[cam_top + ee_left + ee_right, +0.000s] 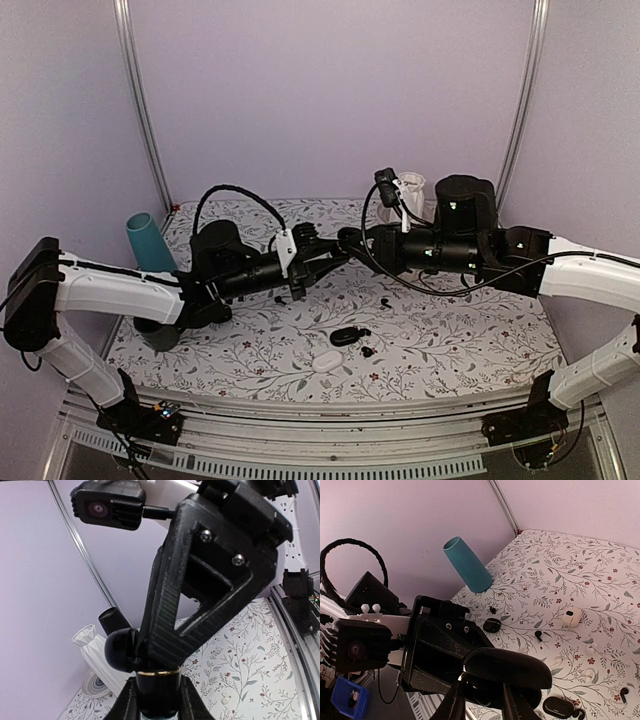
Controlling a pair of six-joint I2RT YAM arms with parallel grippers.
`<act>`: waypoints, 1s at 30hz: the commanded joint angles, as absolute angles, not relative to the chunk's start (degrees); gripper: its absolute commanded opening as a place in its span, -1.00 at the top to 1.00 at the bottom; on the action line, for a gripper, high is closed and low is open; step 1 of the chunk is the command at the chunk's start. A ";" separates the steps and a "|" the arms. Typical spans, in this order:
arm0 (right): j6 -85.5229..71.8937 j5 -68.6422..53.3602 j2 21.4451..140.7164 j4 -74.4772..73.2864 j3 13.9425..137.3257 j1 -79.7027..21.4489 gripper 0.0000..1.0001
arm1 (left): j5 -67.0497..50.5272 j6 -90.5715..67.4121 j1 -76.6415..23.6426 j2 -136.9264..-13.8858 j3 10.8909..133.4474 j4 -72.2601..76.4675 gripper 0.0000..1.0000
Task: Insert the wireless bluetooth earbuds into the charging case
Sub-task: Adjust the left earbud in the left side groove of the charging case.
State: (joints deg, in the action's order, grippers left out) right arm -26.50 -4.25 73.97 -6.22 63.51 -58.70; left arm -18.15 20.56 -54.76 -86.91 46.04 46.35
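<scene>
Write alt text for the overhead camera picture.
The left gripper and right gripper meet above a flowered table. Near the front lie a black case and a white case; a teal cup is at the back left.

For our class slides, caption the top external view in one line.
Mid-air, left gripper faces right gripper; black case and white case lie on the floral table.

A robot test booth in a lab: plain lilac walls (330, 90) on metal posts (143, 100), a flowered tablecloth (460, 340), robot arms (110, 290) bolted to an aluminium rail (330, 415).
</scene>
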 commanded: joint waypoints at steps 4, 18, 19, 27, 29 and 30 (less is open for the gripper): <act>-27.83 -5.68 75.89 -5.94 65.87 -59.04 0.60 | -13.74 25.39 -58.49 -87.86 48.07 47.09 1.00; -31.92 -6.89 75.22 -6.97 65.40 -56.76 0.90 | -9.53 25.45 -58.86 -88.06 47.55 48.85 1.00; -32.42 -7.27 74.89 -6.76 65.06 -56.41 0.90 | -9.52 25.39 -58.83 -88.07 47.55 48.98 1.00; -34.54 -9.13 73.69 -5.73 63.45 -54.35 0.90 | -9.74 24.99 -58.88 -88.47 47.55 49.22 1.00; -35.24 -9.78 73.34 -5.25 62.65 -53.63 0.90 | -9.97 24.84 -58.82 -88.55 47.55 49.22 1.00; -35.51 -10.11 73.20 -5.05 62.42 -53.32 0.90 | -10.05 24.80 -58.85 -88.51 47.55 49.22 1.00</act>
